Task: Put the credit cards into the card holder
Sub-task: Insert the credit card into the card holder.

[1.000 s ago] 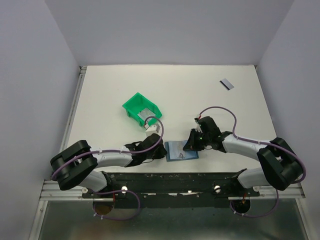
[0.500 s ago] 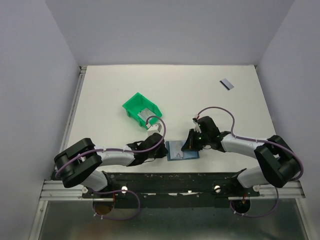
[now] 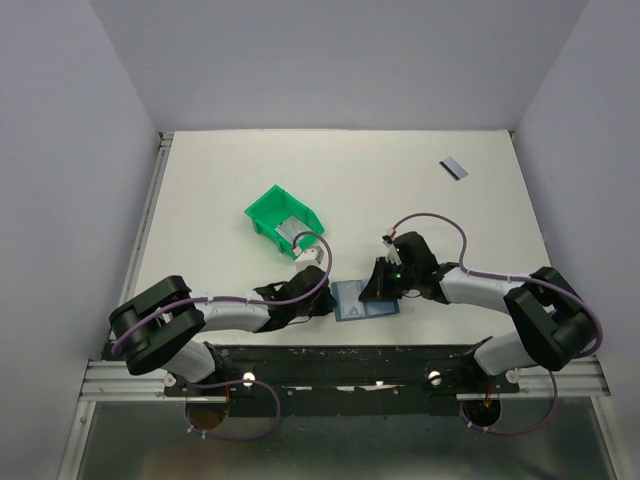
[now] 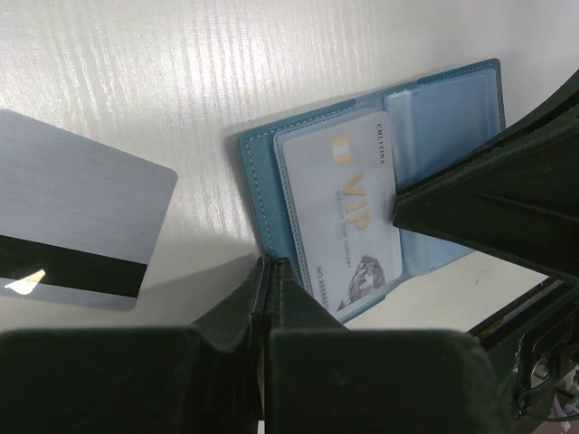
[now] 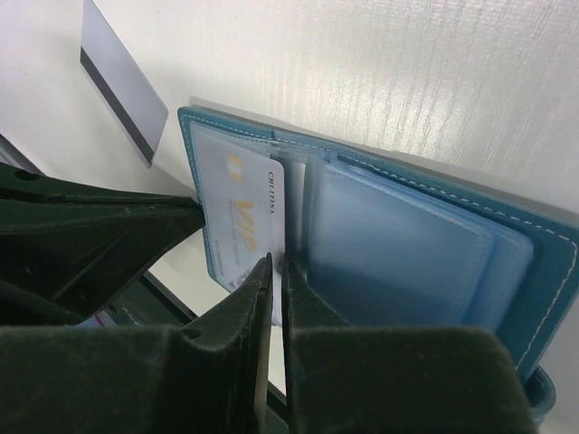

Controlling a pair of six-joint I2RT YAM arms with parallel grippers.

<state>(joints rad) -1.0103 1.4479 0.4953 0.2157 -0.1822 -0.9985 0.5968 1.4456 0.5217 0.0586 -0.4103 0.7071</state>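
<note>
The slate-blue card holder lies open near the table's front edge. A white credit card with gold lettering sits in its left clear sleeve. My right gripper is slightly open at that card's edge over the holder's middle. Pinching the holder's near-left edge is my left gripper, which reaches in from the left. A silvery credit card with a dark stripe lies on the table beside the holder. Another striped card lies far back on the right.
A green plastic bin stands behind the left arm with something grey inside. The holder's right half shows stacked clear sleeves. The table's front edge and the arm rail run just below the holder.
My left gripper has closed at the holder's edge. The right gripper has crept a little left over the holder, and its jaws have widened slightly at the card.
</note>
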